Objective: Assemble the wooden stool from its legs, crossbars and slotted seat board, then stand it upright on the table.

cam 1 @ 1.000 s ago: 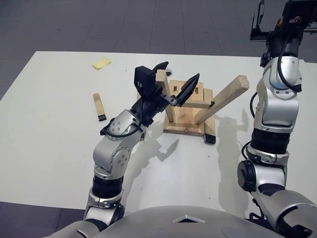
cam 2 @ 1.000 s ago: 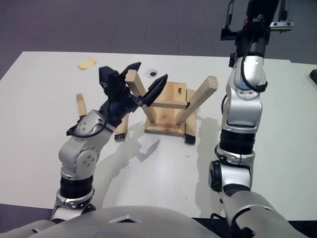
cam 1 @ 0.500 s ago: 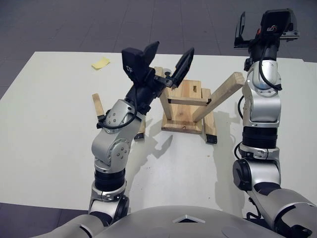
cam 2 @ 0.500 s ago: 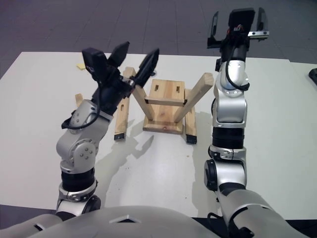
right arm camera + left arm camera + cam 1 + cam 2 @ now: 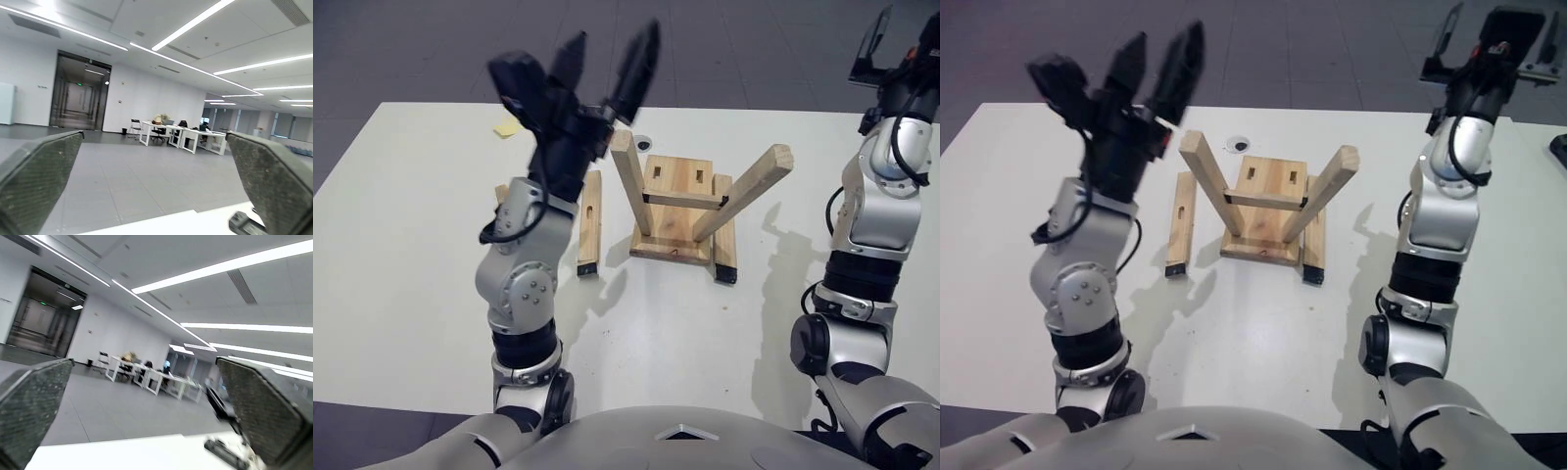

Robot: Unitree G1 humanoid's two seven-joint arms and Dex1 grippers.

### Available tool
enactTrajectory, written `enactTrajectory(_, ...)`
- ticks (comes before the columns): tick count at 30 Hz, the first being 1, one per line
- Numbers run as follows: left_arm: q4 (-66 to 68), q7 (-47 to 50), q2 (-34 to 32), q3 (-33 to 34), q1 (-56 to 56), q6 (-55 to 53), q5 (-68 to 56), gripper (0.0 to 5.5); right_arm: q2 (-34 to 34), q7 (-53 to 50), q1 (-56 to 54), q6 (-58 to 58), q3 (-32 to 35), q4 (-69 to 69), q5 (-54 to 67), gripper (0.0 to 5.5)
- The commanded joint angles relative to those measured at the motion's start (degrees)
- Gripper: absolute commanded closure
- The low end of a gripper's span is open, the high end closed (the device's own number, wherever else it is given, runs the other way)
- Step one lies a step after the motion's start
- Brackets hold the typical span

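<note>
Judging from the white table [image 5: 401,255], where the half-built stool [image 5: 671,250] sits upside down near the middle with its slotted seat board [image 5: 680,174] flat, an upright leg [image 5: 631,181] and a leaning leg [image 5: 751,186] socketed in it and a crossbar [image 5: 683,200] bridging them, the step in hand is fetching another leg. One loose leg [image 5: 590,220] lies flat just left of the board and a second loose leg [image 5: 725,257] touches its right edge, so the nearer arm should descend over its leg's middle, jaws across the narrow width, and lift it level. Left gripper [image 5: 615,39] and right gripper [image 5: 1498,29] both hang high above the table, spread wide and empty.
</note>
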State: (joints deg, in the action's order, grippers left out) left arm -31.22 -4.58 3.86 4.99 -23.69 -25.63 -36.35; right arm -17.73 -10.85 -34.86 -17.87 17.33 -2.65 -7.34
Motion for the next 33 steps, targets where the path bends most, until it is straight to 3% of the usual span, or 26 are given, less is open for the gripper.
enactTrajectory(1,1.99,3.40,-1.57,3.46,-8.34,0.09,-0.87,0.11,1.35,1.23,5.01,-1.67,-2.45,-2.69,-0.36,0.10)
enactTrajectory(8,12.07,3.68,-2.05,6.07,-26.10,4.29,-2.04,0.11,2.26,0.89,8.51,-2.33,-3.04,-4.59,-0.39,0.10)
enactTrajectory(13,18.90,-0.29,-8.31,-9.99,-12.11,-9.03,6.32,0.11,2.09,0.53,8.68,-2.89,-2.59,-5.27,-0.36,0.10)
enactTrajectory(16,23.14,-3.10,-9.98,-16.92,-0.82,-7.31,11.92,0.11,1.60,1.26,8.99,-3.29,-2.39,-5.22,-0.04,0.10)
enactTrajectory(26,27.18,-3.67,2.77,-8.50,-9.22,11.82,10.24,0.11,1.65,3.41,10.37,-2.91,-3.66,-3.60,-0.25,0.10)
enactTrajectory(33,18.79,2.09,4.48,-2.53,-12.46,14.10,8.77,0.11,3.46,4.67,10.90,-3.55,-2.26,-3.93,3.81,0.10)
